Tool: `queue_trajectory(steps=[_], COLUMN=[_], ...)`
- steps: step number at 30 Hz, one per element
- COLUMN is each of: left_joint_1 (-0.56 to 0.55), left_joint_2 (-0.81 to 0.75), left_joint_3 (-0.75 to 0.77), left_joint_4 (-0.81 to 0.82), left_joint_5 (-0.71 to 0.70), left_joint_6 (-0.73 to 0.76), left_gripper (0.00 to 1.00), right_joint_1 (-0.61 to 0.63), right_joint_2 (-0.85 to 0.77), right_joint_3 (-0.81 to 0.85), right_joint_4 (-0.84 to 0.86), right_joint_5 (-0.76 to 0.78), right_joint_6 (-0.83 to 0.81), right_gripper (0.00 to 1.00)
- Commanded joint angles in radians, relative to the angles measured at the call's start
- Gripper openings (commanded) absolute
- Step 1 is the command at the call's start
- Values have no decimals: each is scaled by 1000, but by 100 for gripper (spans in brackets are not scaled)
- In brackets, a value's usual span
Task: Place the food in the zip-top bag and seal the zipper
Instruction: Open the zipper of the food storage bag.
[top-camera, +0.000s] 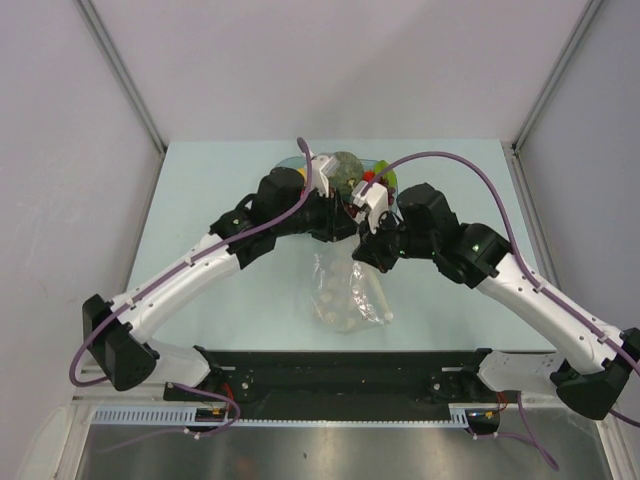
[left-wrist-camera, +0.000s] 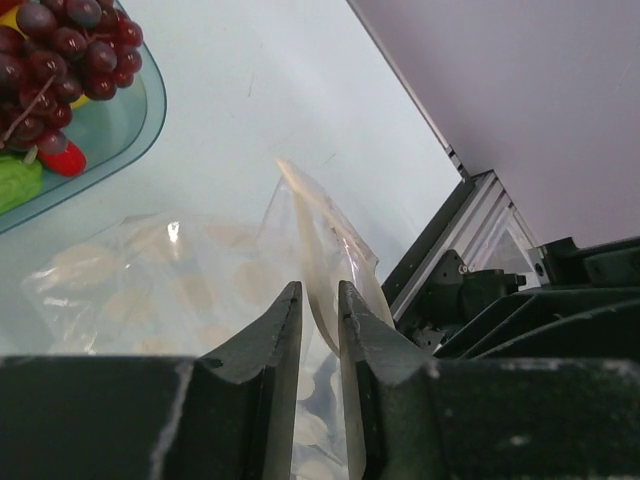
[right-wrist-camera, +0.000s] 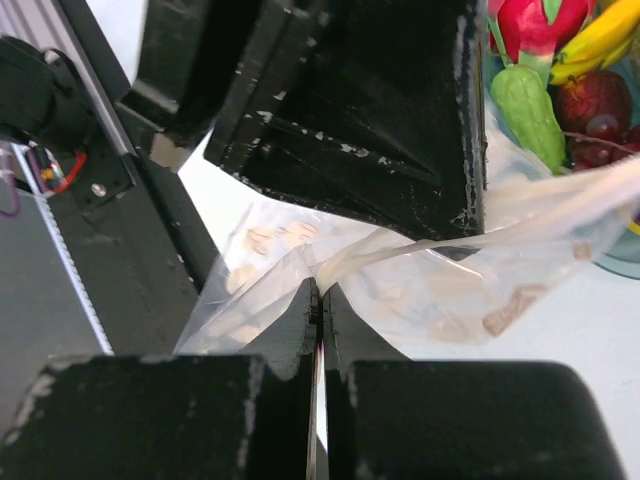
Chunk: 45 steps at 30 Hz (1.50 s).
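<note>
Left end effector (left-wrist-camera: 320, 305), its two fingers (left-wrist-camera: 275, 340) drawn almost together, has its fingers around a raised fold of the bag (top-camera: 350, 295) near the middle of the tabletop (top-camera: 220, 180). The clear film runs up through the narrow slot between the fingers. The right end effector (right-wrist-camera: 320, 300) meets it from the opposite side, fingers pressed together with only a hairline gap, clamped on another stretch of the same bag edge. In the right wrist view the film stretches taut from that grip up to the dark body of the left arm's tool just above. The rest of the dotted pouch sags down and hangs in the air below the two tools, towards the arm bases.

Many pieces of food sit in the blue bowl (left-wrist-camera: 140, 120), which stands just beyond the arms at the far side of the tabletop, close to the bag but apart from it. The dark red grapes (left-wrist-camera: 60, 50) are heaped against its rim. The grey-green ball (top-camera: 347, 168) rests at the bowl's middle in the overhead view. Sharing the bowl are a pink dragon fruit (right-wrist-camera: 530, 22), a yellow banana (right-wrist-camera: 600, 40) and a bumpy green piece (right-wrist-camera: 530, 105) lying next to the grapes.

Seen from overhead, the arms curve inward from either side and the tools nearly touch above the bag's far end.
</note>
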Motion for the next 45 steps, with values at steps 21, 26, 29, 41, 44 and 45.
queue_trajectory(steps=[21, 26, 29, 41, 44, 45], left_joint_1=[14, 17, 25, 109, 123, 123], left_joint_2=[-32, -9, 13, 28, 11, 10], left_joint_3=[-7, 19, 43, 74, 62, 54], left_joint_4=[32, 32, 28, 23, 46, 64], left_joint_5=[58, 9, -11, -41, -27, -25], left_joint_6=[11, -18, -30, -121, -131, -134], left_gripper=[0, 0, 0, 0, 0, 0], right_joint_1=[-249, -246, -223, -263, -275, -274], right_joint_2=[-14, 21, 29, 52, 40, 31], right_joint_3=[-17, -24, -27, 42, 51, 42], right_joint_4=[107, 161, 163, 63, 66, 74], right_joint_5=[-190, -224, -210, -11, -93, -130], right_joint_6=[427, 510, 512, 475, 467, 469], right_gripper=[60, 60, 59, 49, 52, 60])
